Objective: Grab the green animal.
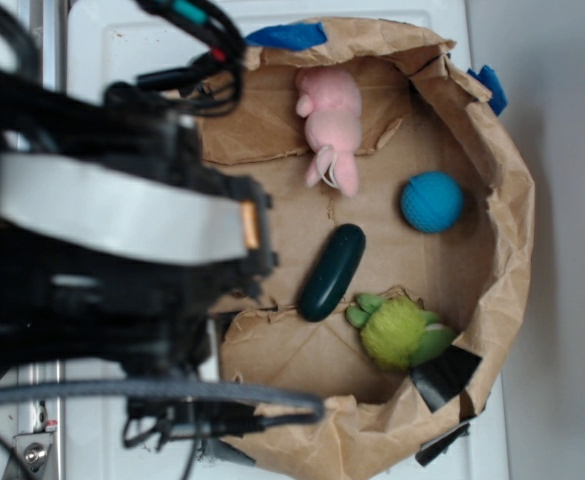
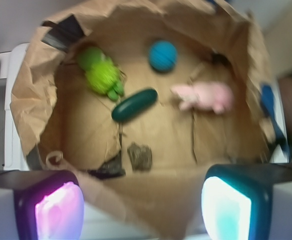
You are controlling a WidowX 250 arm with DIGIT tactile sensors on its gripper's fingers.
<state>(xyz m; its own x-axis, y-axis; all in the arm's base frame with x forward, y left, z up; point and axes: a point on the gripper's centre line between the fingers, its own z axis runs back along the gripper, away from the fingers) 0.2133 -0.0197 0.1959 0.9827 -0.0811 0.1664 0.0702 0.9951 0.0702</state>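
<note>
Lime-green plush turtle (image 2: 102, 75) lies far across the brown paper nest (image 2: 31, 95), by its wall, just beside the dark green capsule (image 2: 134, 105); gripper (image 2: 143, 207) hangs well short of it, fingers (image 2: 56, 210) spread wide, empty; blue ball (image 2: 162, 55) and pink plush animal (image 2: 204, 96) sit further right

the green animal (image 1: 402, 332) (image 2: 104, 76) is a small fuzzy plush toy with a rounded lime body and darker green head and limbs. it lies on the brown paper floor, near the crumpled paper wall.
</note>
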